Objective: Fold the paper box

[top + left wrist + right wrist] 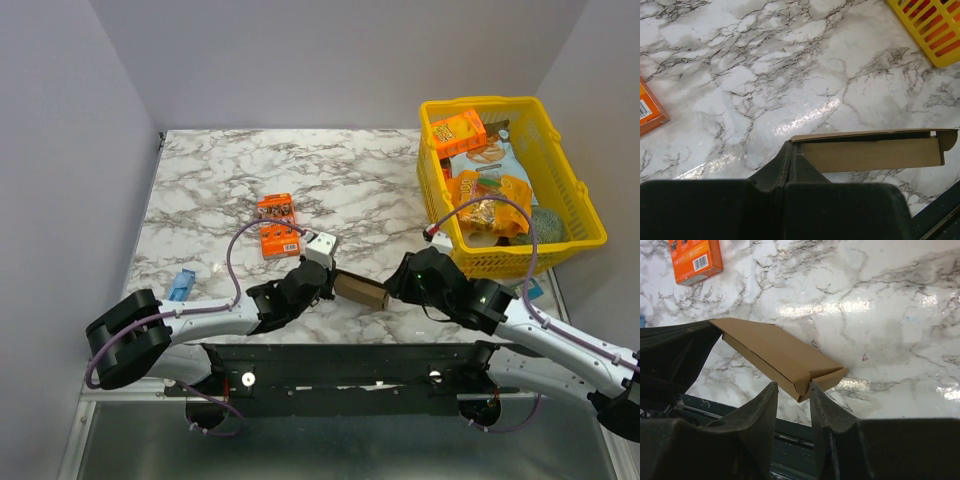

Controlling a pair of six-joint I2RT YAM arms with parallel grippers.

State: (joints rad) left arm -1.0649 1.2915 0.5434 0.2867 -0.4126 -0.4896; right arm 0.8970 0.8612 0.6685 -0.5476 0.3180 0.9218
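Holding the paper box (360,291) between both arms, seemingly lifted well off the desk (220,180): a flat, long, brown strip of card. Pinched nearly shut with the left gripper (322,284) on one end, the board running straight out from its fingertips. Narrowed with the right gripper (792,388) around the opposite end, closing on a folded corner flap between the two fingers (765,405), not yet gripping it. Judged as mid-fold, with that end flap only partly turned in.

Risks from here:
- Pulling the ends apart too hard, tearing the thin card or dragging it out of the left pinch, a hold apparently on the edge alone.
- Twisting unevenly, creasing the panel off its scored line.
- Easing the right grip early, letting the flap spring open.
- Sinking toward the dark frame below both grippers, snagging the box there.

Beyond the left gripper, an orange packet (277,225); beyond the right, a yellow basket (575,225). Both well apart, probably no hindrance.
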